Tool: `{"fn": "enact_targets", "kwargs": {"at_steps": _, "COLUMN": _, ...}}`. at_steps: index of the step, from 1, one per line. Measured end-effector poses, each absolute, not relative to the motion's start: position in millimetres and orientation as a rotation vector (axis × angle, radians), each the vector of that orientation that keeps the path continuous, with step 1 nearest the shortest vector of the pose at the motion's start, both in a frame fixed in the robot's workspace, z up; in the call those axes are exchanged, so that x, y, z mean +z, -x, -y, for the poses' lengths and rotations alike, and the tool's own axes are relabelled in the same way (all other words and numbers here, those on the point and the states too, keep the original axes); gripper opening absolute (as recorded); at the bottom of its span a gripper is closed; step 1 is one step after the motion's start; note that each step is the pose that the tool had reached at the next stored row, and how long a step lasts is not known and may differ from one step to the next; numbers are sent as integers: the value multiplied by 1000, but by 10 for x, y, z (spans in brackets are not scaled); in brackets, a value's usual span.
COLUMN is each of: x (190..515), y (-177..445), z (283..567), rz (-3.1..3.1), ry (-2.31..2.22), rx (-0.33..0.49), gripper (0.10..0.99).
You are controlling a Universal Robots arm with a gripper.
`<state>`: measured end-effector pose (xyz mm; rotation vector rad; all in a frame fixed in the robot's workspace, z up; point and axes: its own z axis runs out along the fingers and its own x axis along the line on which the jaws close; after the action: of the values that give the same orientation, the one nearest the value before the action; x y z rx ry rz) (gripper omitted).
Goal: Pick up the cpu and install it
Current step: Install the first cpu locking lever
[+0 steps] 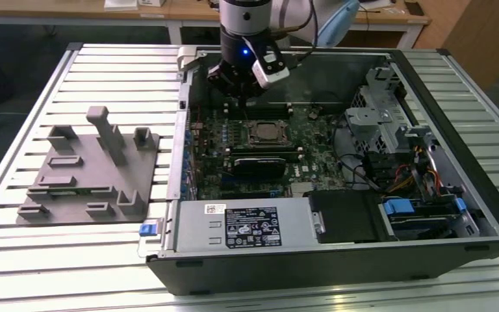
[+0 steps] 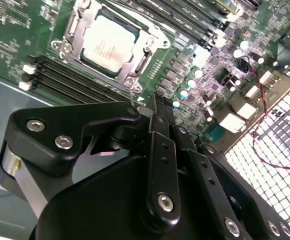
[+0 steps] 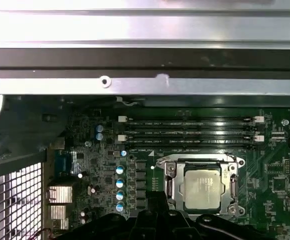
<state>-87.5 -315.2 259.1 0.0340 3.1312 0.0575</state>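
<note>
The cpu (image 1: 267, 133) is a silvery square chip lying flat inside the black socket frame (image 1: 268, 123) on the green motherboard of the open computer case. Both wrist views show the cpu (image 2: 109, 42) (image 3: 201, 189) seated in the frame, with the metal bracket around it. My gripper (image 1: 242, 109) hangs above the board just behind the socket, toward the case's back wall. In the second wrist view its black fingers (image 2: 160, 127) run together to one tip, shut on nothing. The gripper does not touch the cpu.
The case (image 1: 457, 224) lies open on a slatted metal table (image 1: 24, 260). A grey plastic fixture block (image 1: 93, 169) stands at the exterior view's left. Memory slots (image 3: 190, 131), a drive cage (image 1: 379, 97), cables (image 1: 414, 172) and a power supply (image 1: 249, 224) crowd the case's inside.
</note>
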Motion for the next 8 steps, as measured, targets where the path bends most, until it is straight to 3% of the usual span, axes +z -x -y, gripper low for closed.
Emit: {"fn": "enact_targets", "kwargs": {"at_steps": 8, "x": 2559, "y": 991, "z": 3097, "rz": -3128, "ry": -33, "rx": 58, "gripper": 106}}
